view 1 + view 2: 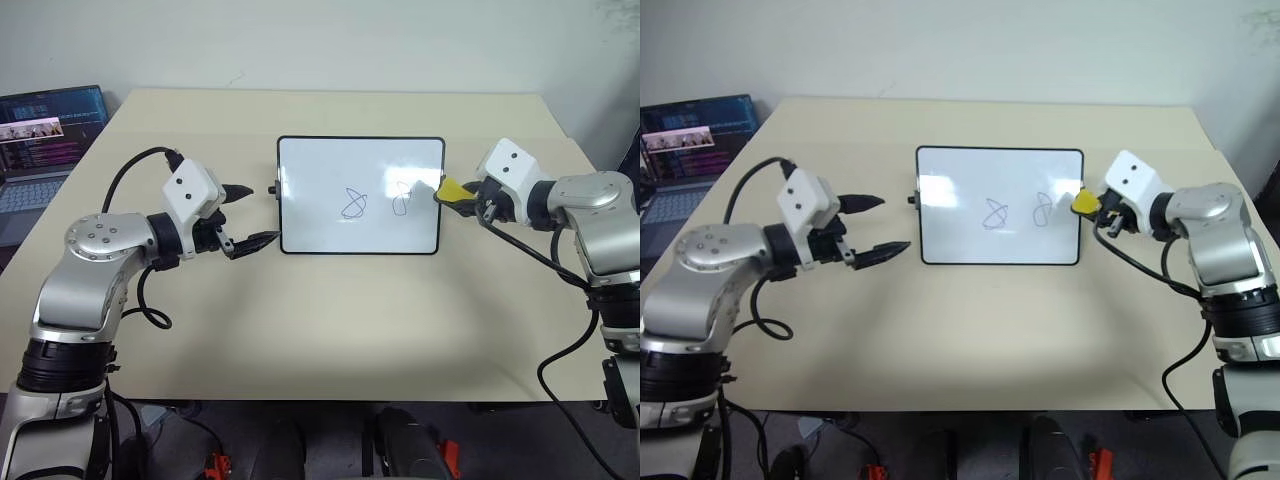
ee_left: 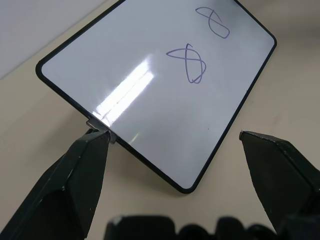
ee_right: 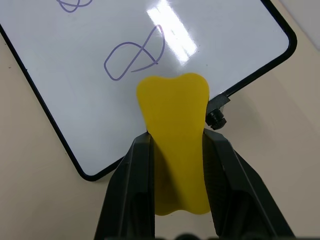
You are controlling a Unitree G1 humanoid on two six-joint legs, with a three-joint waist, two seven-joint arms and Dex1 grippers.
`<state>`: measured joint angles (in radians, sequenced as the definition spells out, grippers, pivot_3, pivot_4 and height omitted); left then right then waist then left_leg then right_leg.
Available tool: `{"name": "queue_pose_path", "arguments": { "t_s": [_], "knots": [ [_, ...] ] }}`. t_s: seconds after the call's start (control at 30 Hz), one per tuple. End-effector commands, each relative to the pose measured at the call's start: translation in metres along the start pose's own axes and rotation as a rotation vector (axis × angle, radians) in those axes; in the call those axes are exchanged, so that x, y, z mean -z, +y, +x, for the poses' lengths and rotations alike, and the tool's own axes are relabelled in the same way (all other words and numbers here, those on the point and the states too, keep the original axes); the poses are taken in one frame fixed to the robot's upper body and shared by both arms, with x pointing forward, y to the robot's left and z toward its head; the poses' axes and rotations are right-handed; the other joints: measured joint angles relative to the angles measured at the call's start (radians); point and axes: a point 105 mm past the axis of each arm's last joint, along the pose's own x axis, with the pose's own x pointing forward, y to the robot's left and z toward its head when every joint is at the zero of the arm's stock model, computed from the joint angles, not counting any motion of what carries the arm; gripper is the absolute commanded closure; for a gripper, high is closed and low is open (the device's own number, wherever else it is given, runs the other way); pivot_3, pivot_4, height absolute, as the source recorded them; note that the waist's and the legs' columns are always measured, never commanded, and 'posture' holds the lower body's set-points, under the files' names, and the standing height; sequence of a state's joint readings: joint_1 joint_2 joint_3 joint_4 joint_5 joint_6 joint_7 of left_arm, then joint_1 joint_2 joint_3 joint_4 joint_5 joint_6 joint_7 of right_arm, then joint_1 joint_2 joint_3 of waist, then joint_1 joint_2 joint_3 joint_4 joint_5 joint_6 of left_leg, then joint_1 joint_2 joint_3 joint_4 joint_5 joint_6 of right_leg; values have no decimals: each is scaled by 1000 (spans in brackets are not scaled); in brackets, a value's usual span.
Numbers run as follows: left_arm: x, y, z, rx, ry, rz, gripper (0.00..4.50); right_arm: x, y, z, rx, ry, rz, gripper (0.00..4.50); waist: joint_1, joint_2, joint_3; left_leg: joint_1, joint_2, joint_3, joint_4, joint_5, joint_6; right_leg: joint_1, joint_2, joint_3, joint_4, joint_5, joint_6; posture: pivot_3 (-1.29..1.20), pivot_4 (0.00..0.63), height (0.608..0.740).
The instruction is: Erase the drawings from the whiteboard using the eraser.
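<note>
The whiteboard (image 1: 320, 165) stands tilted in the middle of the tan table. Two blue loopy drawings sit on its right half, one (image 1: 355, 203) near the centre and one (image 1: 401, 197) near the right edge. My right gripper (image 3: 177, 140) is shut on the yellow eraser (image 1: 454, 189), which hangs over the board's right edge just beside the right-hand drawing (image 3: 135, 55). My left gripper (image 1: 262, 213) stands open at the board's left edge, one fingertip (image 2: 95, 142) close to the small side knob (image 1: 273, 190), with nothing between its fingers.
An open laptop (image 1: 45, 140) stands at the far left, beside the table. The table (image 1: 330, 320) has bare room in front of the board. Black cables hang from both arms.
</note>
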<state>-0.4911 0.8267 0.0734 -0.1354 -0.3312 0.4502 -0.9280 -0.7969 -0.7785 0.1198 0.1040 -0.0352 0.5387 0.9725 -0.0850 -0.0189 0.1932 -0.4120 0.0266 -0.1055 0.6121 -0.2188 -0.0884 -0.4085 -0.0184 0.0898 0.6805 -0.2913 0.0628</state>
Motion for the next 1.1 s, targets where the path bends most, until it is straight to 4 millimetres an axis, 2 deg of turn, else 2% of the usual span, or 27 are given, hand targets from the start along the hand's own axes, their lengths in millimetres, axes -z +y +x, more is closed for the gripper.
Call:
{"name": "queue_pose_path", "arguments": {
  "t_s": [0.03, 0.33, 0.47, 0.63, 0.77, 1.1],
  "knots": [
    [-9, 5, -2, -14, -21, 38, 0, -18, -9, -6, 45, -61, -20, 3526, 0, 0, 0, 0, 0, 0, 0, 0, 0, 0, 0, 0, 0, 0, 0, 0, 150, 740],
    [-10, 4, -2, -14, -24, 41, 0, -23, -8, -5, 32, -83, -24, 3526, 0, 0, 0, 0, 0, 0, 1, 0, 0, 0, 0, 0, 0, 0, 0, 0, 150, 740],
    [-11, 5, -3, -14, -25, 41, 0, -37, -12, -14, 36, -176, 4, 3526, 0, 0, 0, 0, 0, 0, 1, 0, 0, 0, 0, 0, 0, 0, 0, 0, 150, 740],
    [-10, 6, -2, -12, -23, 41, 0, -32, -12, -21, 27, -171, -1, 3526, 1, 0, 0, 0, 0, 0, 1, 0, 0, 0, 0, 0, 0, 0, 0, 0, 150, 740],
    [-10, 6, -2, -8, -25, 41, 0, -38, -12, -26, 17, -197, -2, 3526, 0, 0, 0, 0, 0, 0, 2, 0, 0, 1, 0, 0, 1, 0, 0, 0, 150, 740],
    [-11, 6, -1, -7, -27, 41, 0, -32, -12, -25, 14, -176, -4, 3526, 0, 0, 0, 0, 0, 0, 2, 0, 0, 1, 0, 0, 1, 0, 0, 0, 150, 740]
  ]
}}
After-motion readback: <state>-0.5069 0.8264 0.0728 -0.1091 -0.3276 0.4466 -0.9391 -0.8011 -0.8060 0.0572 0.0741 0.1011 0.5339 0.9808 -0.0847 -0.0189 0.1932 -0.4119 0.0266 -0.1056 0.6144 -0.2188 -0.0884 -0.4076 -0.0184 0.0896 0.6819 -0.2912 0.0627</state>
